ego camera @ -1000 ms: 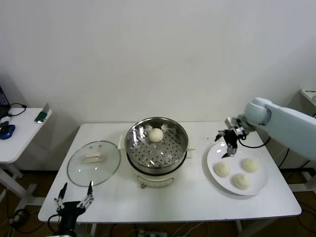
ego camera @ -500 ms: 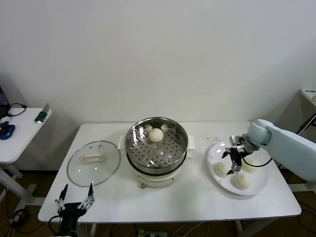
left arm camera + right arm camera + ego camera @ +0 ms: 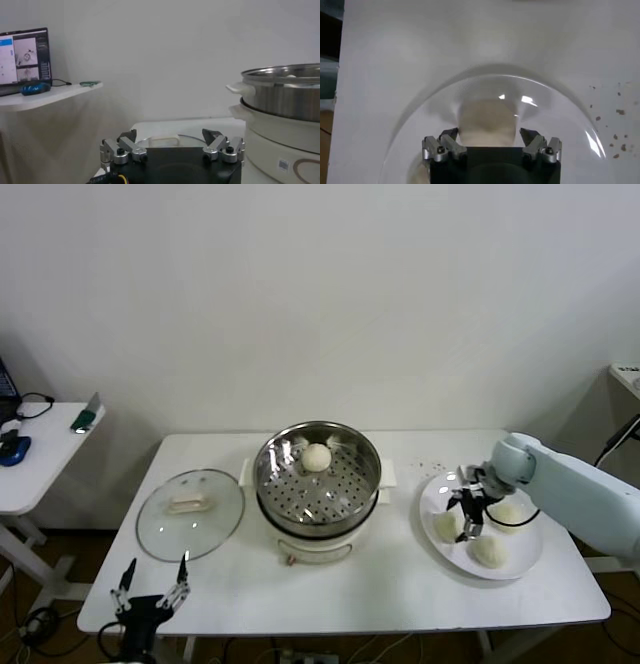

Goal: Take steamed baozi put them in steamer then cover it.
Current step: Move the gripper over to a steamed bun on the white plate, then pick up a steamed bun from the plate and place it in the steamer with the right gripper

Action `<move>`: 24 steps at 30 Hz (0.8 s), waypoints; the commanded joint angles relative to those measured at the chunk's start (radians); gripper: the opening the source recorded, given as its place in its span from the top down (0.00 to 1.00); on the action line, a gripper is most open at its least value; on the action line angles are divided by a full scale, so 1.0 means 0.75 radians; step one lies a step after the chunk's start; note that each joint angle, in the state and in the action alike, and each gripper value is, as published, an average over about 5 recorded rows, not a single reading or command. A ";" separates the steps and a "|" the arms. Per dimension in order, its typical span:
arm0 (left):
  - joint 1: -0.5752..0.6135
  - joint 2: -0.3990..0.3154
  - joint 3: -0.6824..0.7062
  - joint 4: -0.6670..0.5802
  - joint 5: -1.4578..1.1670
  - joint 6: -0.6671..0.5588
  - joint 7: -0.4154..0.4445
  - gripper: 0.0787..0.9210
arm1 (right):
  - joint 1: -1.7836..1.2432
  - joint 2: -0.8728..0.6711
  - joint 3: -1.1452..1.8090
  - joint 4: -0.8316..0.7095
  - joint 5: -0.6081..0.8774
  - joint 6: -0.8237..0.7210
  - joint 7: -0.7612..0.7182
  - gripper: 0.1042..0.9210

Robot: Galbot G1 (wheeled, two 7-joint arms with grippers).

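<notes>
The steel steamer [image 3: 318, 484] stands mid-table on its white base, with one baozi [image 3: 317, 457] on the perforated tray. On the white plate [image 3: 522, 566] at the right lie three more baozi. My right gripper [image 3: 466, 517] is down over the leftmost one [image 3: 445, 527], open. In the right wrist view its fingers [image 3: 451, 135] flank that bun [image 3: 487, 117] closely on both sides. The other two buns [image 3: 491, 551] [image 3: 508, 514] lie beside it. My left gripper [image 3: 153, 574] is parked open at the table's front left edge, holding nothing [image 3: 170, 135].
The glass lid [image 3: 190, 512] lies flat on the table left of the steamer, just beyond the left gripper. A white side table [image 3: 40, 464] with small items stands farther left. Dark crumbs [image 3: 615, 115] dot the table near the plate.
My right gripper has come down from above the plate's far edge onto the leftmost bun, and its fingers are still open around it. The left arm has stayed put.
</notes>
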 commanded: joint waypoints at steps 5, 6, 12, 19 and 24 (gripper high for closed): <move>-0.009 0.002 0.001 0.002 0.001 0.010 -0.004 0.12 | -0.003 0.019 -0.006 -0.032 -0.009 0.008 -0.012 0.21; -0.010 0.002 0.002 0.001 0.001 0.011 -0.004 0.12 | 0.002 0.018 -0.008 -0.032 -0.005 0.009 -0.013 0.22; -0.014 0.002 0.005 -0.003 0.001 0.016 -0.007 0.12 | 0.078 -0.005 -0.042 -0.020 0.042 0.014 -0.014 0.25; -0.013 0.012 0.015 -0.010 0.002 0.018 -0.009 0.12 | 0.487 -0.034 -0.294 -0.002 0.290 0.016 -0.014 0.26; -0.004 0.011 0.031 -0.020 0.006 0.017 -0.009 0.12 | 0.866 0.045 -0.586 -0.013 0.546 0.011 -0.024 0.26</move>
